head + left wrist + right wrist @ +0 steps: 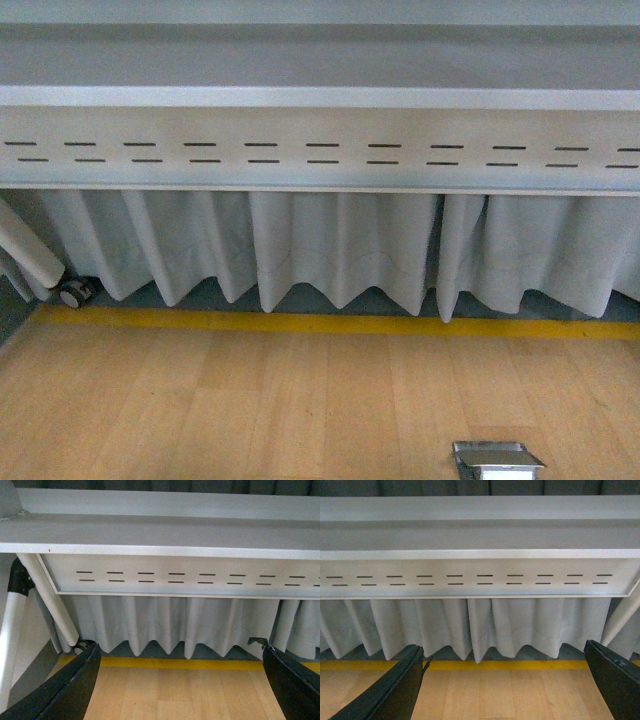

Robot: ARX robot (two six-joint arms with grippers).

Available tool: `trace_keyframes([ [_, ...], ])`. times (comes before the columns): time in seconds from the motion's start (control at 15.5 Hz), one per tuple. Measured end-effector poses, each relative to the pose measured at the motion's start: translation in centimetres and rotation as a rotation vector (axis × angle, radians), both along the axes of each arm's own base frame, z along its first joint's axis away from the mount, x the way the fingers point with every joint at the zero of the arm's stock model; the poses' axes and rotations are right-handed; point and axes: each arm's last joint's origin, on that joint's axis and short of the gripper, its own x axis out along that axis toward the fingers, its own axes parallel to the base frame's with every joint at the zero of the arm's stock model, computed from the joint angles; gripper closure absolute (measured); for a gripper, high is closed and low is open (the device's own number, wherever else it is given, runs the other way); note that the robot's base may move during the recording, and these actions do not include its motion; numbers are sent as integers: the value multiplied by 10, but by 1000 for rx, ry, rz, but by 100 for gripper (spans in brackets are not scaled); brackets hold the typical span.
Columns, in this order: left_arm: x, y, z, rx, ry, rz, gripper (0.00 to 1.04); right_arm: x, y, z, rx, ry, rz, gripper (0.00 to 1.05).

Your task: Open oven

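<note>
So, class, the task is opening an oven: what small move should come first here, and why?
Probably raise both arms to look above the table edge: no oven shows in any view, only curtain and floor. The left gripper and right gripper hang open, empty.

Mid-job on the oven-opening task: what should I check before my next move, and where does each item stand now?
1. Oven in sight: not ok. All three views show only the table edge, curtain and floor.
2. Oven door position: cannot tell.
3. Left gripper open and empty: ok; fingers spread wide.
4. Right gripper open and empty: ok.
5. Floor obstacles: mostly clear. A metal box sits low on the right of the front view.
</note>
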Motion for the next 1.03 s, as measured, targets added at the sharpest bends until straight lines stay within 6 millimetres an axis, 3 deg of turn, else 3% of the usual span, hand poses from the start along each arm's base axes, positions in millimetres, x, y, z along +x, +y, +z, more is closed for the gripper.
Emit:
trace_keyframes([
  [1.03,0,0,0,0,2,2,7,0,0,0,0,2,0,6],
])
